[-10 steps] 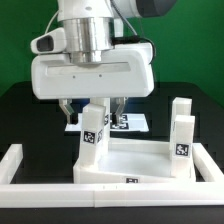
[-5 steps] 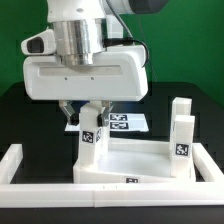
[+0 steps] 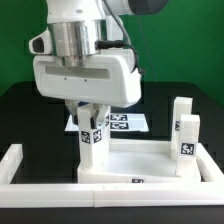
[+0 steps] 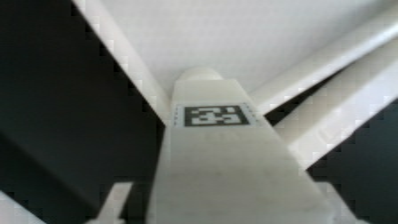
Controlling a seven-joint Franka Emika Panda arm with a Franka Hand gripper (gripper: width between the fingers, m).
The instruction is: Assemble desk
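Note:
The white rimmed tabletop [image 3: 135,163] lies upside down on the black table. One white leg [image 3: 92,140] stands upright at its corner on the exterior view's left. My gripper [image 3: 91,110] comes down from above and is shut on the top of this leg, one finger on each side. In the wrist view the same leg [image 4: 217,150], with its tag, fills the space between my fingers and the tabletop rim [image 4: 338,70] lies beyond it. Two more legs [image 3: 181,110] [image 3: 187,140] stand on the exterior view's right. A fourth leg stands just behind the held one.
The low white border wall [image 3: 20,165] runs along the front and up both sides. The marker board [image 3: 126,122] lies flat behind the tabletop. Black table surface [image 3: 25,110] lies on the exterior view's left.
My hand has turned about its vertical axis over the leg, and the leg has turned with it, now showing two tagged faces. The tabletop and the right-hand legs have shifted a little to the right.

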